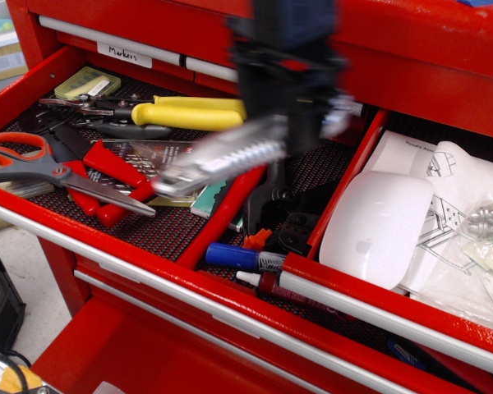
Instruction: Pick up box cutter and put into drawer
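Note:
My gripper point(300, 131) is blurred by motion and hangs over the middle of the red tool chest, shut on the box cutter point(230, 154). The box cutter is a long silver-grey ribbed knife, held in the air and tilted down to the left, its round-holed end near the divider point(349, 176). It hovers above the left drawer point(107, 238), close to the right drawer point(370, 300).
The left drawer holds orange-handled scissors point(25, 160), yellow-handled pliers point(189, 113), red-handled tools point(222, 209), black crimpers point(275, 193) and a blue marker point(234, 256). The right drawer holds a white mouse point(376, 226), paper sheets point(456, 176) and a bag of small parts point(486, 223).

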